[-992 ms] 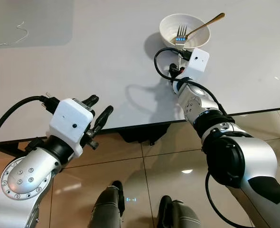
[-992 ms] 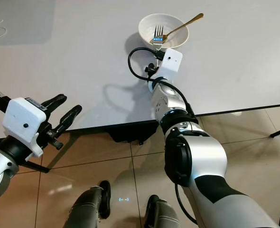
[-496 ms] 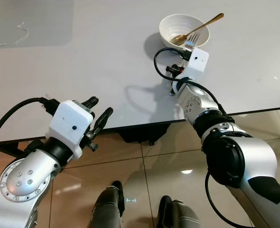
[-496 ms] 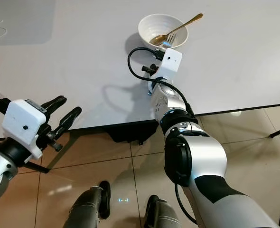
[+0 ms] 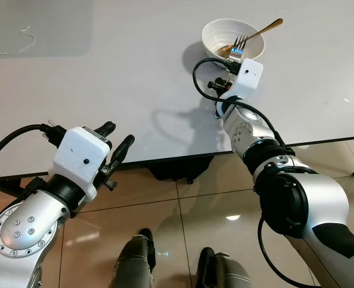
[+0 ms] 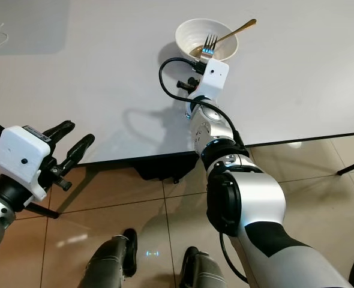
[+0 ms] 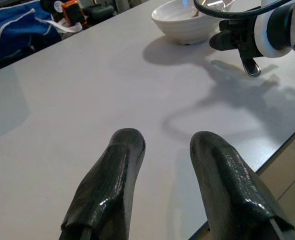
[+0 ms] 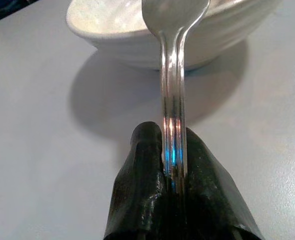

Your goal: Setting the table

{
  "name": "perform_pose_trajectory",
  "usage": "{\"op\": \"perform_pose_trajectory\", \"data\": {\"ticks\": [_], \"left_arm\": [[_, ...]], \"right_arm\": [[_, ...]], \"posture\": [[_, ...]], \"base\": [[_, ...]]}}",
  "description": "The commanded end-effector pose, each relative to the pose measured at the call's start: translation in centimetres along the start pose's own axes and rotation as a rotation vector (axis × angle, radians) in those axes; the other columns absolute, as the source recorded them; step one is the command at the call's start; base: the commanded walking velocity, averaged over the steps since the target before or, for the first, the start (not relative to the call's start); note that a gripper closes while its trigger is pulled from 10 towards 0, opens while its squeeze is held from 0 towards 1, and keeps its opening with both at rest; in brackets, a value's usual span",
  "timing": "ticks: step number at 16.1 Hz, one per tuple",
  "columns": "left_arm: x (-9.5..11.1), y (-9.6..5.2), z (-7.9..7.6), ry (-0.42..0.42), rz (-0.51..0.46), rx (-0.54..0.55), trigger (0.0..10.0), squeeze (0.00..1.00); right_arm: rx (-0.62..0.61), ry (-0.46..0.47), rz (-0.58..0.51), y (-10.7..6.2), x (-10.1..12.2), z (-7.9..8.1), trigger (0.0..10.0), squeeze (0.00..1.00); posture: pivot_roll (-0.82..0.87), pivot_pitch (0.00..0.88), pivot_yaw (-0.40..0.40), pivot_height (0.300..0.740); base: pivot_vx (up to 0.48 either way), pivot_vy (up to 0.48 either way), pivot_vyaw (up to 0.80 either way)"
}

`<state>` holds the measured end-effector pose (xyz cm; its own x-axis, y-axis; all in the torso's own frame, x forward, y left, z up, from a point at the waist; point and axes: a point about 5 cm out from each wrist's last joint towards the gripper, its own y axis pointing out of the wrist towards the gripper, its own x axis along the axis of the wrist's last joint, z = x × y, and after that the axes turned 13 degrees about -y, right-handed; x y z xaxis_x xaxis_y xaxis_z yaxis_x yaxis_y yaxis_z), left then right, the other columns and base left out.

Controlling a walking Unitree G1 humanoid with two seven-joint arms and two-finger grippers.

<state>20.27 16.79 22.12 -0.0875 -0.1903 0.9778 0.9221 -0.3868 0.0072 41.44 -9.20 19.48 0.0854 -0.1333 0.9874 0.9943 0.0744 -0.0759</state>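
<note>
Big pale counter point(image 5: 105, 72) runs across the scene, tiled floor below its dark near edge. White bowl point(image 5: 225, 33) sits on the counter toward the far side, taken here as the landmark. Right arm reaches from the counter edge up to the bowl; right hand point(image 8: 173, 165) sits just at the bowl's near rim, its two black fingers point(image 8: 142, 190) pinched tight on the handle of a silver fork point(image 5: 239, 45), tines up over the bowl's near rim. A gold spoon point(image 5: 255, 33) lies in the bowl, handle sticking out over the far-right rim. Left hand point(image 7: 160, 165) hangs well away from the bowl, over the counter's near edge, fingers spread apart, holding nothing. Thin white string point(image 5: 21, 42) lies far from the bowl on the counter. Judgement: fork is light, stiff, smooth metal, likely to slip or swivel in a pinch; grip mid-handle looks best. Bowl looks ceramic, breakable, so fork needs to clear the rim without knocking it.
</note>
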Motion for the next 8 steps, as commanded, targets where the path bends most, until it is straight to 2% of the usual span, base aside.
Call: {"op": "perform_pose_trajectory", "data": {"ticks": [1,3,4,6,7,8], "left_arm": [[0.3,-0.1,-0.3,0.009,-0.016,-0.008,10.0,0.0],[-0.4,0.6,0.0,-0.006,-0.009,0.002,10.0,0.0],[-1.1,1.5,0.5,-0.053,0.0,0.035,10.0,0.0],[-2.7,3.4,0.8,-0.147,0.019,0.079,10.0,0.0],[-3.1,4.0,0.7,-0.176,0.018,0.089,10.0,0.0],[-3.9,5.2,0.4,-0.17,0.022,0.087,10.0,0.0]], "right_arm": [[0.003,0.008,-0.026,0.0,0.4,-0.1,0.0,0.0],[0.039,-0.044,-0.103,0.1,1.8,0.4,0.0,0.0],[0.058,-0.034,-0.168,0.1,3.0,0.4,0.0,0.0],[0.096,-0.056,-0.284,-0.1,4.8,-0.3,0.0,0.0],[0.109,-0.062,-0.316,-0.4,5.0,-0.8,0.0,0.0],[0.111,-0.073,-0.361,-1.7,4.6,-2.1,4.6,0.0]], "posture": [[0.44,0.264,-0.088,0.74],[0.39,0.228,-0.079,0.74],[0.34,0.199,-0.061,0.74],[0.22,0.143,-0.028,0.74],[0.2,0.136,-0.028,0.74],[0.13,0.116,-0.017,0.74]], "base": [[0.0,0.0,0.0],[0.0,0.0,0.0],[0.0,0.0,0.0],[0.0,0.0,0.0],[0.0,0.0,0.0],[0.0,0.0,0.0]]}}
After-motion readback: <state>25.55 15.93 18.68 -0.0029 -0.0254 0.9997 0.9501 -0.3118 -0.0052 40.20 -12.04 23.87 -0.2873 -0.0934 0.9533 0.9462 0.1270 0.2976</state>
